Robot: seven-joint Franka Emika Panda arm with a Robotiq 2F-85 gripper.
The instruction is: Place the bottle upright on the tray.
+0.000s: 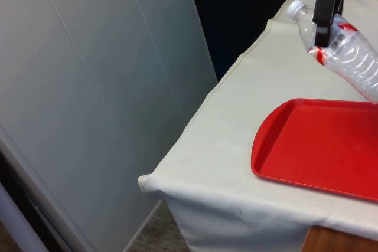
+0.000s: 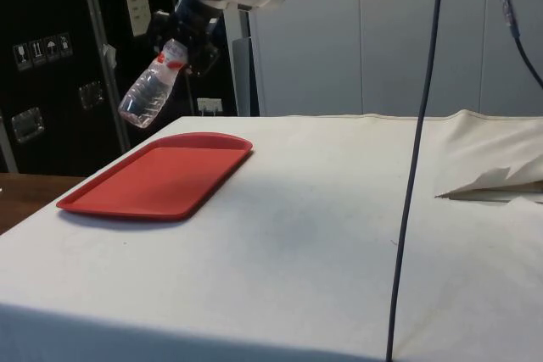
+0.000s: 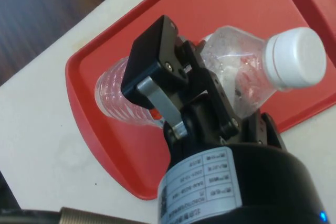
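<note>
— Pincer (image 1: 323, 28) first: what is it doing?

— Black fingers clamped on the clear plastic bottle (image 1: 348, 54), gripping it near the shoulder, just beside the red label band. In the wrist view one finger (image 3: 157, 64) crosses the bottle's (image 3: 236, 72) upper body; the opposite finger is hidden behind it.

— And the bottle itself?

— Held in the air, tilted, above the red tray (image 1: 319, 146) and not touching it. From the front its white cap points up toward the front view's left, and its base is cut off by the front view's right edge. From the side, the pincer (image 2: 182, 44) holds it with the base (image 2: 140, 112) hanging lowest, over the tray's (image 2: 157, 180) far end.

— Shape and material?

— Thin transparent plastic, ribbed rings along the lower body, smooth at the shoulder, white screw cap (image 3: 294, 56). It looks empty, though I cannot be sure.

— The tray?

— Glossy red plastic, flat, rounded corners, low raised rim. The front view cuts off its right part.

— Around it?

— White cloth (image 2: 339, 226), softly creased, draped over the table edge, with a raised fold (image 2: 492, 180) at the side view's right. A dark cable (image 2: 416, 167) hangs across that view.
</note>
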